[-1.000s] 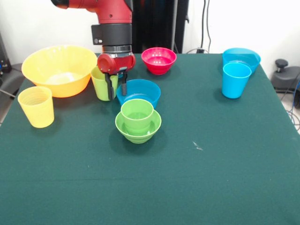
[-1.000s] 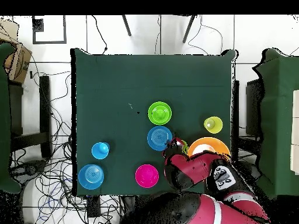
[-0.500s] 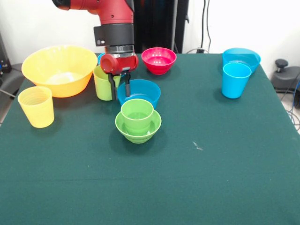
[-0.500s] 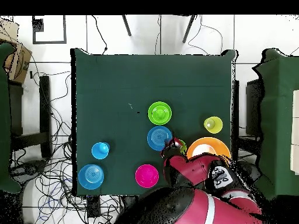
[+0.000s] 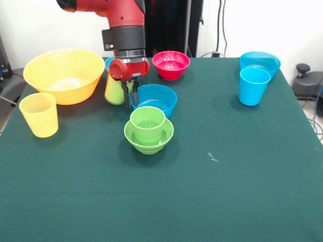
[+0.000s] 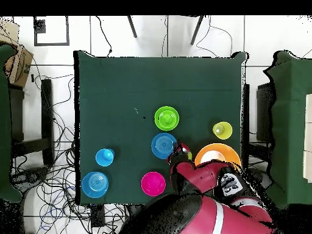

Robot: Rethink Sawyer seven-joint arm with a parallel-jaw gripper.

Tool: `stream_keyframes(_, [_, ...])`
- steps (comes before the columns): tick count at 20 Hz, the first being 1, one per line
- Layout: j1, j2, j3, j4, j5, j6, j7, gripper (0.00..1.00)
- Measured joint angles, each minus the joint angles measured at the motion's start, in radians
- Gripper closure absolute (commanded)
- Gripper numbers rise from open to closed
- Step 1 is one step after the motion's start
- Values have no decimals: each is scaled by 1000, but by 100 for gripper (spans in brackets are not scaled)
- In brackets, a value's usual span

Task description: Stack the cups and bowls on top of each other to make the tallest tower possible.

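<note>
One yellow-green cup (image 5: 115, 91), left of the blue bowl (image 5: 154, 100) and behind the tower (image 5: 148, 129), sits tilted beside the gripper (image 5: 129, 92), the fingers at the bowl's rim; lift clear, level, then lower squarely onto the tower

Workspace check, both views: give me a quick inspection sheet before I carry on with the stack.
Surface: dark green table cloth, one small pale mark.
Tower: green stepped cup nested in small green bowl; nothing above it.
Other bowls: large yellow-orange bowl, red bowl, small blue bowl, shallow blue bowl.
Other cups: pale yellow cup upright; sky blue cup upright; yellow-green cup tilted at the gripper.
Clutter: nothing seen on the table.
Gripper: gripper low between the yellow-green cup and the small blue bowl, partly closed.
Cables: loose cables on the floor.
Surroundings: neighbouring green table, cardboard box.
</note>
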Motion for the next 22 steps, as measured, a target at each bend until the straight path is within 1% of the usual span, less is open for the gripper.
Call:
stream_keyframes(16, [-2, 11, -7, -4, 6, -35, 9, 100])
stream_keyframes(19, [-18, 10, 8, -3, 5, -34, 9, 100])
stream_keyframes(22, [-66, 2, 54, 5, 5, -6, 9, 100])
